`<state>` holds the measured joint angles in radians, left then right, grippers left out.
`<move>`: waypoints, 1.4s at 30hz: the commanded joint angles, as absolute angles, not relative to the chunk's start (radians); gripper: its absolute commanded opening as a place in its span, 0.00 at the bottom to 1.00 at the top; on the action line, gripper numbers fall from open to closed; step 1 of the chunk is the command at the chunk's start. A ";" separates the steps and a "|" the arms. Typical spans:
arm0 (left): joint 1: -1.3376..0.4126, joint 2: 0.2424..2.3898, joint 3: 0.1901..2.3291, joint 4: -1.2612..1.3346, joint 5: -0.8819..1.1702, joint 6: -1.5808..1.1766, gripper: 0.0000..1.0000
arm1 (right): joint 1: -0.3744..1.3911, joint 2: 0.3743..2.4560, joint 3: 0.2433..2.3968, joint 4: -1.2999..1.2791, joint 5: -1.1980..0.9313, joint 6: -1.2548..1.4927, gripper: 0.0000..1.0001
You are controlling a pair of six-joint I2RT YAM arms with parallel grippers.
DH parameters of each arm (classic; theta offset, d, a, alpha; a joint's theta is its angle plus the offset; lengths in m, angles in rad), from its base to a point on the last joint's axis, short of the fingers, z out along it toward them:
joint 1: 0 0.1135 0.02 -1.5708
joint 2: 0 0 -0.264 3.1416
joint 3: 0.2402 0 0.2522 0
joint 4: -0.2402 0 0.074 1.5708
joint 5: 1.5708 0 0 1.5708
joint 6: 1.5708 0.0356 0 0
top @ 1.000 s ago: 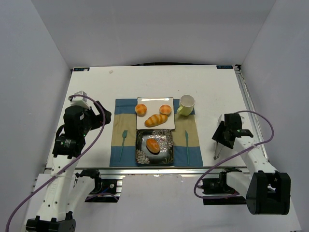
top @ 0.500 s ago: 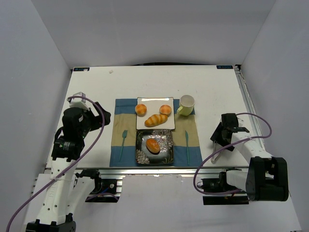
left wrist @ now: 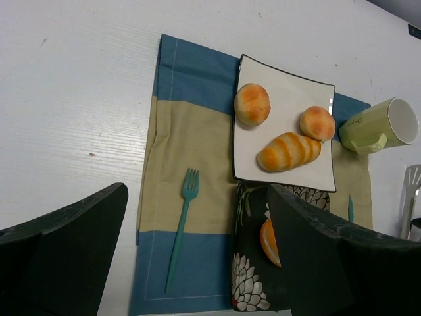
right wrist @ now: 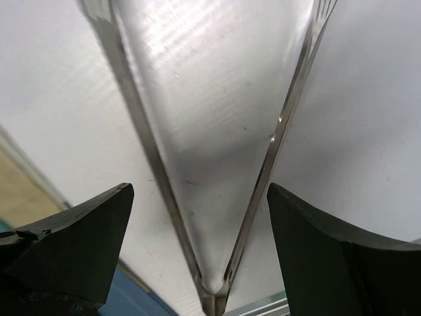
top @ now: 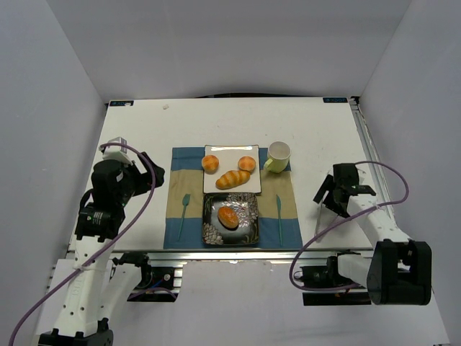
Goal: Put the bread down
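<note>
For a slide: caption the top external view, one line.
Bread set on the dark floral plate, teal fork to its left, white plate and green mug behind.

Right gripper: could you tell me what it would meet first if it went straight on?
Likely the metal tongs on the table, framed by the right gripper's open fingers; depth is unclear.

The left arm (top: 106, 205) stands at middle left of the top view, its left gripper (top: 156, 174) spread wide. The right arm (top: 376, 222) bends at lower right, its right gripper (top: 325, 196) gaping, fingers apart.
</note>
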<state>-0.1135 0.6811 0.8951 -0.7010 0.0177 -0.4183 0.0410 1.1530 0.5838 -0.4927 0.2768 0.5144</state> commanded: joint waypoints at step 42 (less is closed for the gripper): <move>-0.117 0.618 0.933 -0.761 -0.052 -0.423 0.98 | 0.038 0.744 0.970 -0.864 0.015 0.362 0.89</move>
<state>-0.1135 0.6285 0.9394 -0.7593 -0.0444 -0.4179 0.0410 0.7631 0.9653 -0.8665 0.0216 0.3805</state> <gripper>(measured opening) 0.983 0.894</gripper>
